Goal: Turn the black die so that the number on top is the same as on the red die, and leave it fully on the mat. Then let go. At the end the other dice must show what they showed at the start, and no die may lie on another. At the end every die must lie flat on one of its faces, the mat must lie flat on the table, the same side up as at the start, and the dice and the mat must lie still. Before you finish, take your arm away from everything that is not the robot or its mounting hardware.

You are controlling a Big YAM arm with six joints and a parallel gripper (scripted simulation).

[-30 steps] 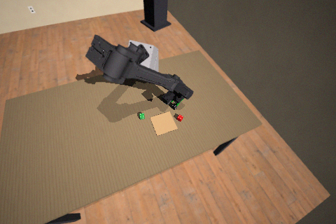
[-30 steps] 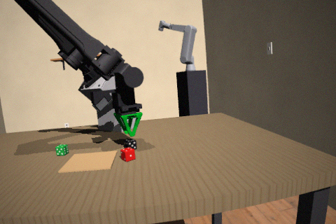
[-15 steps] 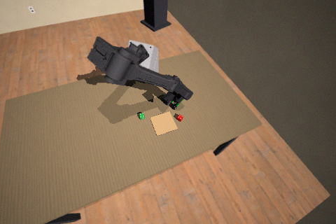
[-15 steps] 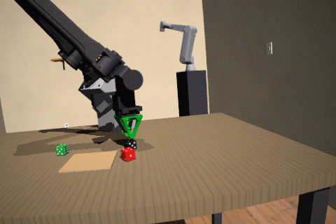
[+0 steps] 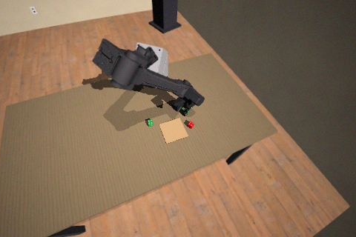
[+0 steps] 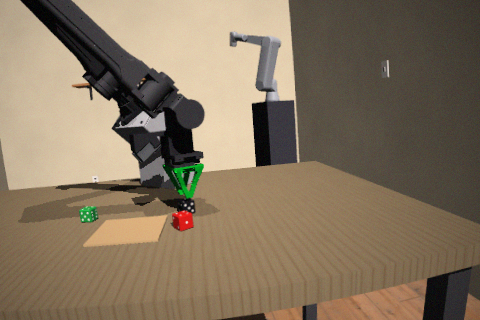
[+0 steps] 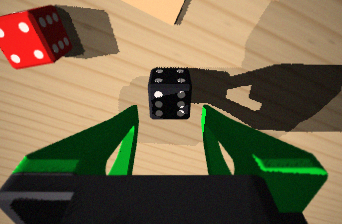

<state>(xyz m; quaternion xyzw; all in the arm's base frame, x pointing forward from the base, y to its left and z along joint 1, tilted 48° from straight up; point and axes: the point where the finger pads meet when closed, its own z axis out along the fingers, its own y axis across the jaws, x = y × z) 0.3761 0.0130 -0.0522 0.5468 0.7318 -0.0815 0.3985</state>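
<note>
The black die [image 7: 169,92] [image 6: 186,205] lies flat on the table, off the mat, just behind the red die [image 5: 190,124] [image 6: 183,220] [image 7: 29,37]. The red die shows a four-pip face in the wrist view and lies on the table by the right edge of the tan mat [image 5: 173,130] [image 6: 126,230] [image 7: 159,10]. My gripper [image 5: 185,108] [image 6: 186,195] [image 7: 170,112] is open, its green fingers pointing down just above the black die, one on each side of it, not touching. In the top view the gripper hides the black die.
A green die [image 5: 149,122] [image 6: 88,214] lies on the table left of the mat. The arm's white base plate [image 5: 155,59] stands at the table's far edge. A grey arm on a black pedestal [image 6: 269,60] stands behind the table.
</note>
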